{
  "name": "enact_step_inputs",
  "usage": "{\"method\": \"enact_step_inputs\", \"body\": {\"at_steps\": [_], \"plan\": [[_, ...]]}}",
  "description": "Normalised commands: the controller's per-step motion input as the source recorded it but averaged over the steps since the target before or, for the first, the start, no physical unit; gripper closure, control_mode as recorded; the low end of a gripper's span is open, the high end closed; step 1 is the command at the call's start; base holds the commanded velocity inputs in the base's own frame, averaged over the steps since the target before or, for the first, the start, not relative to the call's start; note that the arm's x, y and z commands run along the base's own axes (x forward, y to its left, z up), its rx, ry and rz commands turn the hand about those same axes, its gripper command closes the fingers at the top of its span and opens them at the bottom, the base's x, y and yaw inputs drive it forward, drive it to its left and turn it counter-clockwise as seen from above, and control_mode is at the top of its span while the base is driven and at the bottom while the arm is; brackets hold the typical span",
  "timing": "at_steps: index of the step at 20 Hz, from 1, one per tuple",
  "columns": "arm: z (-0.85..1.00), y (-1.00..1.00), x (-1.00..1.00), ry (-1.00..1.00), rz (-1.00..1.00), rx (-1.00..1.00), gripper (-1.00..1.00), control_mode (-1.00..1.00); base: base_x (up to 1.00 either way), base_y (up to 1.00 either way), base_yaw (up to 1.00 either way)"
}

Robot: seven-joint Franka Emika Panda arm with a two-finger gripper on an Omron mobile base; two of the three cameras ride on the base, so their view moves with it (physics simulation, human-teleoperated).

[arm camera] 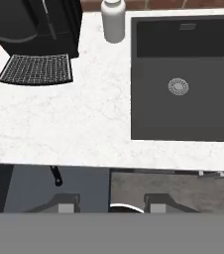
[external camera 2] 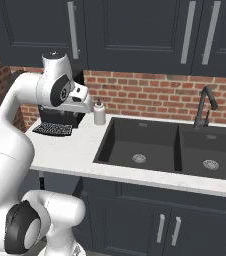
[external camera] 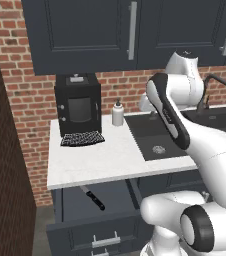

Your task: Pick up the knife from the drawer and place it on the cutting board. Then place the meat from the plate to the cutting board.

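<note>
The knife had a black handle and a pointed silver blade; it lay diagonally inside the open drawer, handle toward the drawer front and blade pointing back under the white marble counter. In the hand view only the black handle end of the knife showed below the counter edge. The drawer was a dark navy-grey box with a small silver bar handle on its flat front.

The white arm rose from the base, bent at its elbow, and carried the hand high above the counter and the front edge of the dark sink, camera looking down. The gripper hung over the counter edge, well apart from the knife. Its 2 fingertips stood spread with a clear gap between them and held nothing.

A black coffee machine and a white soap bottle stood at the back of the counter.
</note>
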Motion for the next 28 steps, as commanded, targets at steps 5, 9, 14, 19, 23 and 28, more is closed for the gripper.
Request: {"method": "enact_step_inputs", "body": {"at_steps": [5, 9, 14, 19, 23, 28], "plan": [[0.00, 0.00, -0.36, 0.00, 0.00, 0.00, -1.00, -1.00, 0.00, 0.00, 0.00], [-0.12, 0.00, -0.58, 0.00, 0.01, -0.04, -1.00, -1.00, 0.00, 0.00, 0.00], [-0.39, 0.00, -0.50, 0.06, 0.05, -0.19, -1.00, -1.00, 0.00, 0.00, 0.00], [-0.09, 0.00, -0.07, 0.00, 0.01, -0.06, -1.00, -1.00, 0.00, 0.00, 0.00], [-0.04, -0.06, 0.00, 0.00, 0.02, 0.00, -1.00, 1.00, -0.02, -0.16, 0.03], [0.00, 0.00, 0.00, 0.00, 0.00, 0.00, -1.00, 1.00, -0.18, -0.97, 0.16]]}}
